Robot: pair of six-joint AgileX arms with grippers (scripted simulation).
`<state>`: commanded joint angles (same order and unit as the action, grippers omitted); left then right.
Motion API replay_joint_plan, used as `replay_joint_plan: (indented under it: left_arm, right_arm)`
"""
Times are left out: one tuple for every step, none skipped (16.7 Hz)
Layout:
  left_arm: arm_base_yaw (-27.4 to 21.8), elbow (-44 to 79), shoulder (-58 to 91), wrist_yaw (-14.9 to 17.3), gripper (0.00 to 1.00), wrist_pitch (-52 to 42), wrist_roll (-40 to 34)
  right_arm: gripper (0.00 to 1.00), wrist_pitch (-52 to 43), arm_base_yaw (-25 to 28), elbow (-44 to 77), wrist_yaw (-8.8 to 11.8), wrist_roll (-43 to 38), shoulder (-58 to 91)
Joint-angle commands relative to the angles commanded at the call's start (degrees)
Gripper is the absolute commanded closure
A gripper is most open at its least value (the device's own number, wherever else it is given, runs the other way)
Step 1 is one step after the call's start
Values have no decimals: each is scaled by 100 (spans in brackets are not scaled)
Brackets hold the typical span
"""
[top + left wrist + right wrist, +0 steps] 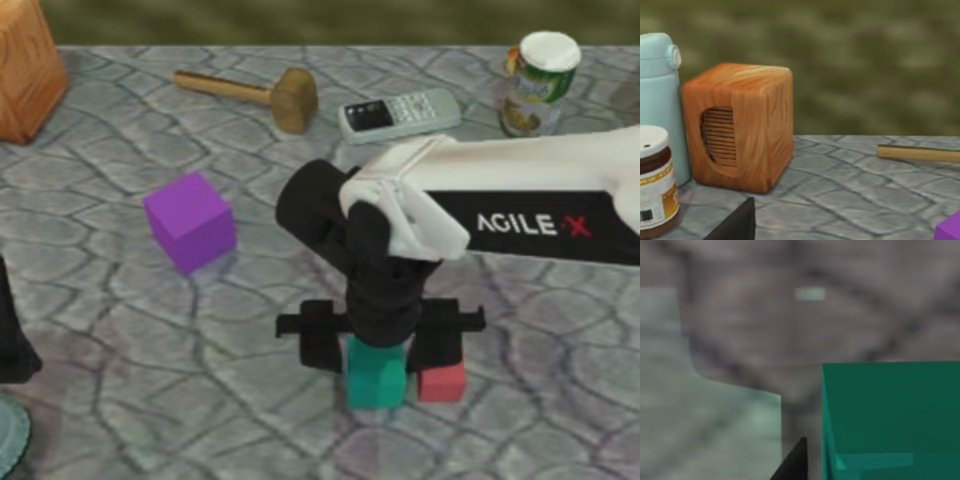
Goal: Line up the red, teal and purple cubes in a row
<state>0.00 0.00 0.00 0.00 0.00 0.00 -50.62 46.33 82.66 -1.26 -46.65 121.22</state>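
The teal cube (376, 385) (890, 410) sits near the table's front, with the smaller red cube (442, 383) just off its right side. My right gripper (378, 360) hangs straight over the teal cube, open, its fingers spread to either side. In the right wrist view one dark fingertip (796, 462) stands a small gap away from the cube's face. The purple cube (190, 220) (950, 231) rests alone, farther back and to the left. My left gripper (12, 340) is parked at the table's left edge, open, with one fingertip (740, 222) showing.
A big wooden block (25, 70) (740, 125) fills the back left corner. A mallet (250, 92), a phone (398, 113) and a can (540, 85) line the back edge. A pale blue bottle (657, 100) and a jar (655, 180) stand beside the wooden block.
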Motion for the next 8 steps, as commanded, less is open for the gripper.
replay_joint_plan:
  left_arm:
    - [0, 0, 0, 0, 0, 0, 0]
    - [0, 0, 0, 0, 0, 0, 0]
    - [0, 0, 0, 0, 0, 0, 0]
    - [0, 0, 0, 0, 0, 0, 0]
    - [0, 0, 0, 0, 0, 0, 0]
    - [0, 0, 0, 0, 0, 0, 0]
    - [0, 0, 0, 0, 0, 0, 0]
    - [0, 0, 0, 0, 0, 0, 0]
  right_arm:
    - [2, 0, 0, 0, 0, 0, 0]
    - [0, 0, 0, 0, 0, 0, 0]
    - [0, 0, 0, 0, 0, 0, 0]
    - [0, 0, 0, 0, 0, 0, 0]
    - [0, 0, 0, 0, 0, 0, 0]
    - [0, 0, 0, 0, 0, 0, 0]
    - [0, 0, 0, 0, 0, 0, 0]
    - [0, 0, 0, 0, 0, 0, 0]
